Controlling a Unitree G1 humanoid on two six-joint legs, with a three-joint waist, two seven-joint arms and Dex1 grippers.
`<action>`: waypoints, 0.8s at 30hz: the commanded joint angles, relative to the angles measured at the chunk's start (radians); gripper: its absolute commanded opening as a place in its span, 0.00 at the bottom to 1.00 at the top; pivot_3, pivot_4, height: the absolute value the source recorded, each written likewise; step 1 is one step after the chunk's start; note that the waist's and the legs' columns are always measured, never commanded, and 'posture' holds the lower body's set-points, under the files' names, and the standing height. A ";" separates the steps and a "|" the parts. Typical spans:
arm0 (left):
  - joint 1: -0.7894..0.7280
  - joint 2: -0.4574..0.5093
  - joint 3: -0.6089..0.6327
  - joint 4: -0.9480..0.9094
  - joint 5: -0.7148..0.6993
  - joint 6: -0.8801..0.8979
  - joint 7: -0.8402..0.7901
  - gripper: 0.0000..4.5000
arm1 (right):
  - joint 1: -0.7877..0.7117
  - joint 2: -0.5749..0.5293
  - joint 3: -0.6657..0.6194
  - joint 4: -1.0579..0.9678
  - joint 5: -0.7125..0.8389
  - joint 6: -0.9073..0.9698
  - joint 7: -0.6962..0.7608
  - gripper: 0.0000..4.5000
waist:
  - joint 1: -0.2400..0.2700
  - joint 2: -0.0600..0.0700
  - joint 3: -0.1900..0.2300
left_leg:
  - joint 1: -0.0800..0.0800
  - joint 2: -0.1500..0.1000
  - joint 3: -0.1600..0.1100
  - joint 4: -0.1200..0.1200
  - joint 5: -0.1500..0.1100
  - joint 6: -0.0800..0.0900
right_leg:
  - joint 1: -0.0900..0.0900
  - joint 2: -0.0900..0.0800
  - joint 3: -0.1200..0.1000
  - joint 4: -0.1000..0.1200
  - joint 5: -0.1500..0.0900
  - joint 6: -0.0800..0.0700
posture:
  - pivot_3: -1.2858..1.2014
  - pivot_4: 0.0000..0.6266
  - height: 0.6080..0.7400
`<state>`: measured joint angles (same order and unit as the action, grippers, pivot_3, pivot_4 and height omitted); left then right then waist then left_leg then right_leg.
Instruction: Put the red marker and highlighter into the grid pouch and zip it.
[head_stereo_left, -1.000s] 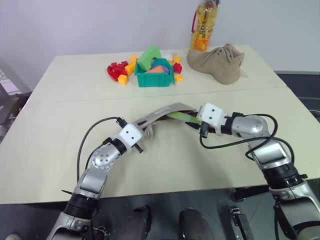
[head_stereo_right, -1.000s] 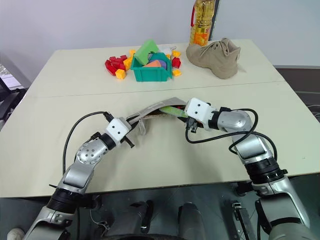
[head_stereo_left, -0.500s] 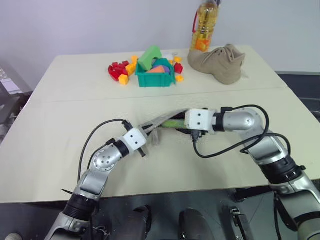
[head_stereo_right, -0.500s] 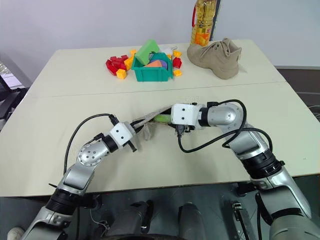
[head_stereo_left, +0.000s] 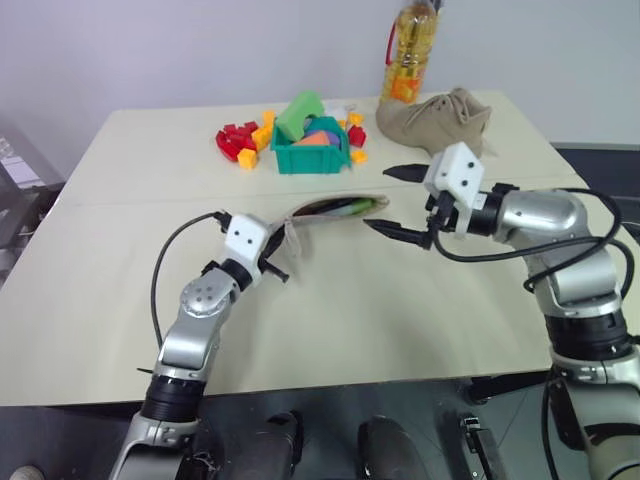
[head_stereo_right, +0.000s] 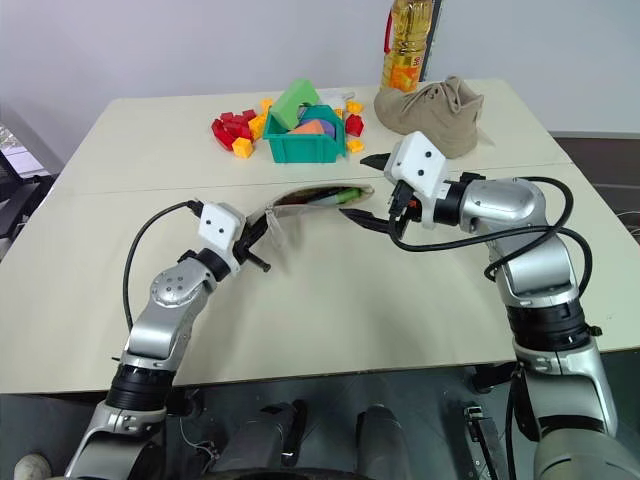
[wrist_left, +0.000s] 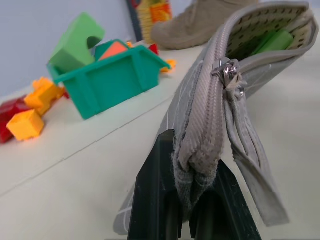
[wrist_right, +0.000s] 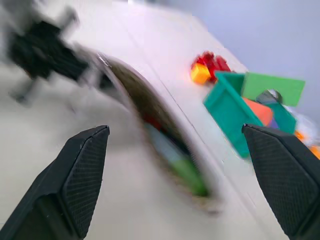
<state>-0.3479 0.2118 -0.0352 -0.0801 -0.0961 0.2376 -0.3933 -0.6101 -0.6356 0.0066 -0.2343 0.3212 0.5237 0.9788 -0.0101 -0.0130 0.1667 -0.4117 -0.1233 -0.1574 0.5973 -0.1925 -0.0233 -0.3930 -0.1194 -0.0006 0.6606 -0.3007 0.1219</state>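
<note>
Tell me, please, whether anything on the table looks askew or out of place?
The pouch stands on edge, unzipped and gaping, pinched at one end by the left pincer, with the highlighter inside. Loose toy blocks lie scattered beside the green bin. A boot rests nearby.

— What sort of room is this?
— Plain. A pale, bare wall (head_stereo_left: 150, 50) runs behind a cream table (head_stereo_left: 120, 270), which has a seam across its top.
— And the floor?
— Dark grey floor (head_stereo_left: 600, 160) shows past the table's right edge. Light is soft and even, with faint shadows on the tabletop.
</note>
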 joint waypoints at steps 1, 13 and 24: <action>-0.050 -0.047 0.041 -0.016 -0.059 0.049 0.044 0.00 | 0.053 0.078 0.042 -0.081 0.053 0.087 -0.076 0.98 | -0.002 0.000 0.000 | 0.000 0.000 0.000 0.000 0.000 0.000 | 0.000 0.000 0.000 0.000 0.000 0.000 | 0.52 0.24 1.00; -0.082 -0.155 0.022 -0.053 -0.158 0.171 0.072 0.00 | 0.011 0.333 0.117 0.101 -0.069 0.111 -0.399 0.98 | -0.001 0.000 0.000 | 0.000 0.000 0.000 0.001 0.000 0.000 | -0.001 0.000 0.000 0.001 0.000 0.000 | 0.52 0.24 1.00; -0.060 -0.175 0.010 -0.076 -0.162 0.185 0.085 0.00 | 0.017 0.385 0.164 0.081 -0.047 0.140 -0.389 0.35 | -0.004 0.000 0.000 | 0.000 0.000 0.000 0.001 0.000 0.000 | -0.001 0.000 0.000 0.001 0.000 0.000 | 0.52 0.24 1.00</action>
<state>-0.4037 0.0381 -0.0229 -0.1013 -0.2460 0.4305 -0.3104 -0.5728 -0.2578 0.1752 -0.1132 0.2594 0.6694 0.5914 -0.0138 -0.0133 0.1666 -0.4118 -0.1236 -0.1573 0.5979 -0.1922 -0.0238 -0.3939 -0.1189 -0.0001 0.6619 -0.3006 0.1218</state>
